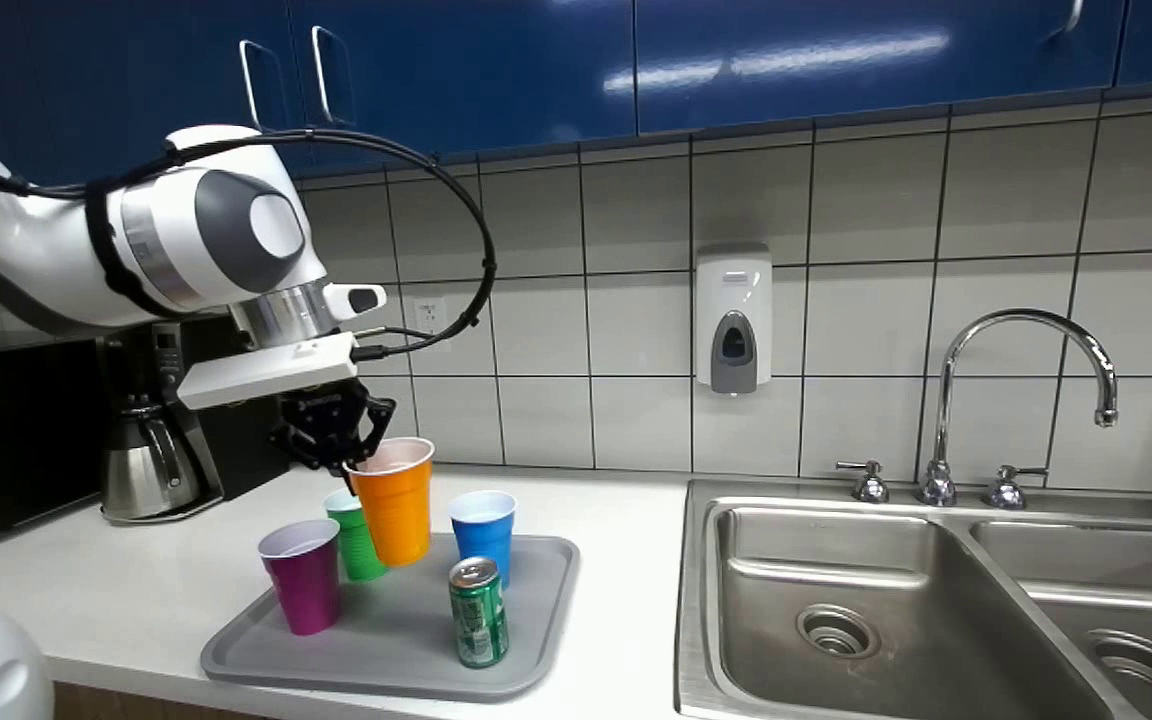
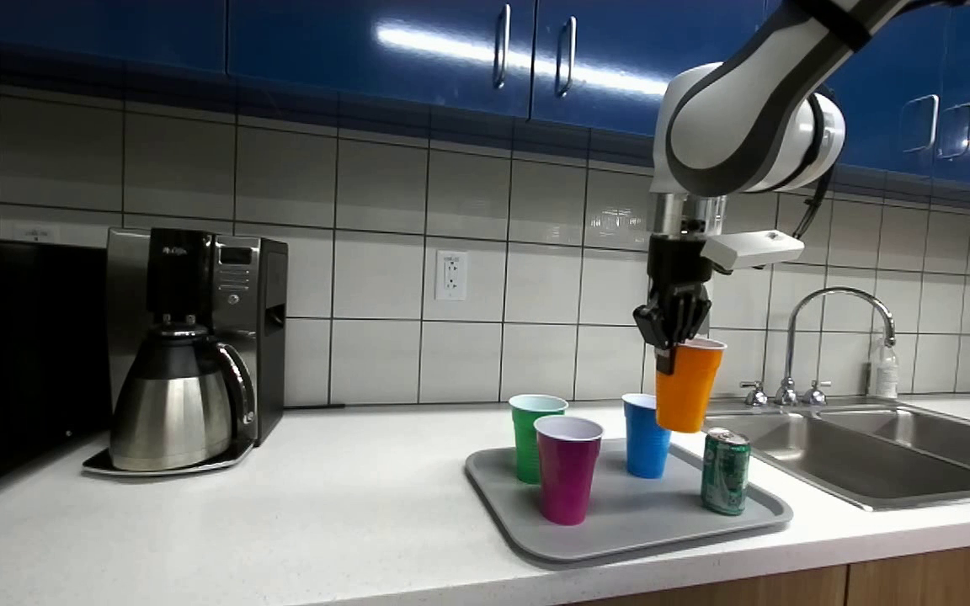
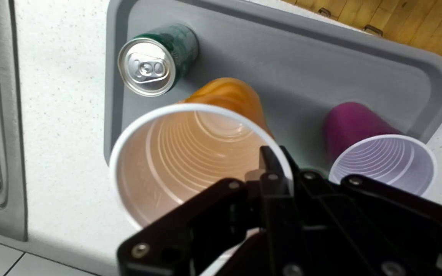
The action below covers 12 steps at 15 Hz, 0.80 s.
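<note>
My gripper (image 3: pixel 276 153) is shut on the wall of an orange cup (image 3: pixel 175 142), one finger inside the rim and one outside. In both exterior views the orange cup (image 1: pixel 401 515) hangs above the grey tray (image 2: pixel 620 539), slightly tilted and apart from it. On the tray stand a purple cup (image 2: pixel 567 475), a green cup (image 2: pixel 529 446), a blue cup (image 2: pixel 645 438) and a green can (image 1: pixel 479 615). In the wrist view the can (image 3: pixel 148 67) is upright near a tray corner, and the purple cup (image 3: pixel 382 163) shows its white inside. The blue cup is hidden there.
A steel double sink (image 1: pixel 836 560) with a tall faucet (image 1: pixel 1026 320) adjoins the white counter (image 2: pixel 283 522). A coffee maker with a steel carafe (image 2: pixel 173 412) stands by the tiled wall. A soap dispenser (image 1: pixel 733 320) hangs there; blue cabinets (image 1: pixel 476 60) are overhead.
</note>
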{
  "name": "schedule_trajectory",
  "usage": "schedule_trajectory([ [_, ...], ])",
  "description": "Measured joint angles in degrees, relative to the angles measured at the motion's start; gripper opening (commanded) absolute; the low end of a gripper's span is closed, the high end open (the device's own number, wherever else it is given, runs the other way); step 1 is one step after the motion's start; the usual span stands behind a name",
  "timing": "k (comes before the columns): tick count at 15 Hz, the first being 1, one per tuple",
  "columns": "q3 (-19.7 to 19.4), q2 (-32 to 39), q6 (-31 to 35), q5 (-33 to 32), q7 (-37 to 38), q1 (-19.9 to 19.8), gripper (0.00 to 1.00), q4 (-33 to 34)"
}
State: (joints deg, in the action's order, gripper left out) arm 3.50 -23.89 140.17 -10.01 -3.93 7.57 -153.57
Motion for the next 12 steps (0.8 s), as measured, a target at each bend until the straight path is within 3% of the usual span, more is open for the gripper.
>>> schedule_trajectory([
  [12,-0.2,0.0,0.2,3.3,-0.1,1.6,0.01,-3.8],
])
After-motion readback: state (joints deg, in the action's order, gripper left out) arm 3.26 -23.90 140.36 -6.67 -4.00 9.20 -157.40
